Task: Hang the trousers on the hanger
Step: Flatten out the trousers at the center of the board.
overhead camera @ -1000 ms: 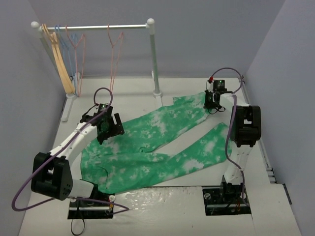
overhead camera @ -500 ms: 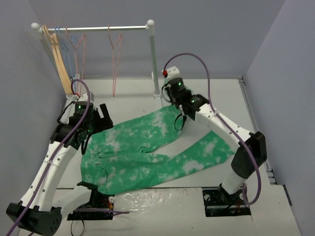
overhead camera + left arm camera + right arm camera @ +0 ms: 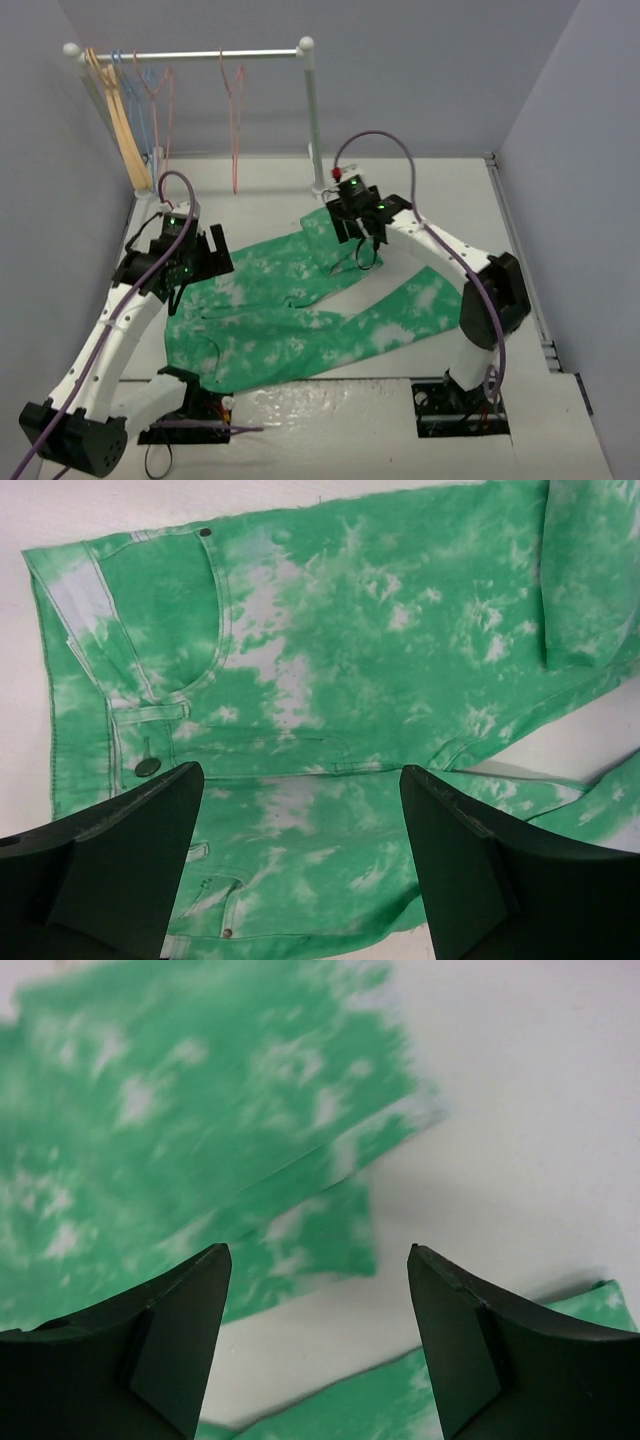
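Green trousers (image 3: 300, 325) lie flat on the white table (image 3: 420, 180), 1 leg end folded over. The left gripper (image 3: 213, 252) hangs wide open over the waist, holding nothing. The right gripper (image 3: 356, 233) is open over the folded leg, holding nothing. Far back, the pink hanger (image 3: 235, 150) hangs on the rail (image 3: 200, 55)

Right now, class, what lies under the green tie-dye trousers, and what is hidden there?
Only the white table shows, all around the trousers. One leg end is folded over, lying on the same leg. Anything beneath the cloth is covered, so I cannot tell.
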Controlling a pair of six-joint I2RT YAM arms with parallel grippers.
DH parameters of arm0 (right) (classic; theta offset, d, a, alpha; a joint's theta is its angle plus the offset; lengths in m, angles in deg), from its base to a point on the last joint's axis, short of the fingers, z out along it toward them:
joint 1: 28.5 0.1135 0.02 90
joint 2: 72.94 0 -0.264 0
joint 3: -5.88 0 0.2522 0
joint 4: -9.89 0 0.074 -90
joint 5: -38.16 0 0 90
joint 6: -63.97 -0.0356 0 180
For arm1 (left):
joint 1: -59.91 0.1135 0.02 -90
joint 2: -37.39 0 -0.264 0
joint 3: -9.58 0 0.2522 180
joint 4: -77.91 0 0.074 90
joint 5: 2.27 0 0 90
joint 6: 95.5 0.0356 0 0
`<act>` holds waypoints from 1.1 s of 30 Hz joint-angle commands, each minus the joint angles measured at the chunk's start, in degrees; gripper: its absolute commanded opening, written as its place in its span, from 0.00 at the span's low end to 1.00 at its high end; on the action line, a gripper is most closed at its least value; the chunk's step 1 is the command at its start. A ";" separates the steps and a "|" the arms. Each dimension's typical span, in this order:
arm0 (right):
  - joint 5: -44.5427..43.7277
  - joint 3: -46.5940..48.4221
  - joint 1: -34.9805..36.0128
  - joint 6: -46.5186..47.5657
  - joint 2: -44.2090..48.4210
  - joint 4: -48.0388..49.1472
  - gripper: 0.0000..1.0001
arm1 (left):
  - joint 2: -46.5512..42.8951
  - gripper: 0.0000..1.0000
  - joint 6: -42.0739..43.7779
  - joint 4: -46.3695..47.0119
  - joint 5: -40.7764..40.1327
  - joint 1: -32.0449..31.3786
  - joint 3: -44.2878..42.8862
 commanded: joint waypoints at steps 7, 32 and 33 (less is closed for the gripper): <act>27.62 4.20 -26.43 -8.73 -5.41 10.89 0.74 | -0.83 0.77 -0.25 2.33 0.94 0.32 1.44; 32.93 2.78 -24.51 -5.59 -19.59 17.05 0.60 | -2.54 0.77 -0.86 -0.52 0.44 0.41 3.02; 33.00 2.46 -24.37 -5.49 -19.35 17.05 0.58 | -2.48 0.77 -0.86 -0.46 0.47 0.41 3.02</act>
